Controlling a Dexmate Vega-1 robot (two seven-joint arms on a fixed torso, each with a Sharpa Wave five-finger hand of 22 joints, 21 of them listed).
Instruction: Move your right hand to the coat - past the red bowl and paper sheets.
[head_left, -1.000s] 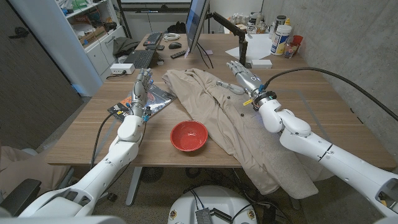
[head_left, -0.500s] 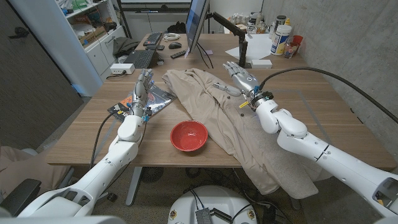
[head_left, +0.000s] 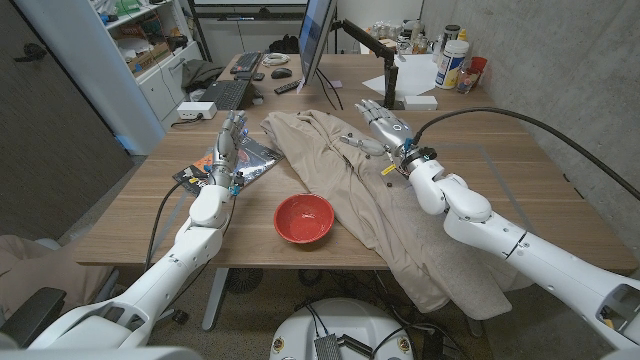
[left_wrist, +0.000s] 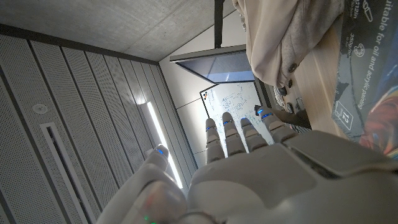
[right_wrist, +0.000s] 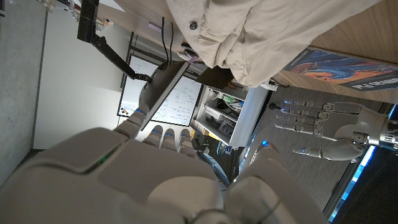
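In the left wrist view, the dark cover of the paper pad (left_wrist: 367, 62) lying on the counter carries white print, cut off at the frame edge: "for oil and acrylic painting", as far as the slanted letters allow. A white "12" stands lower on the same cover.

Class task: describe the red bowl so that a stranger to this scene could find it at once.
Start at the wooden table and find the beige coat spread across its middle. By the coat's left edge, near the table's front, stands the red bowl: round, and the only bright red thing there.
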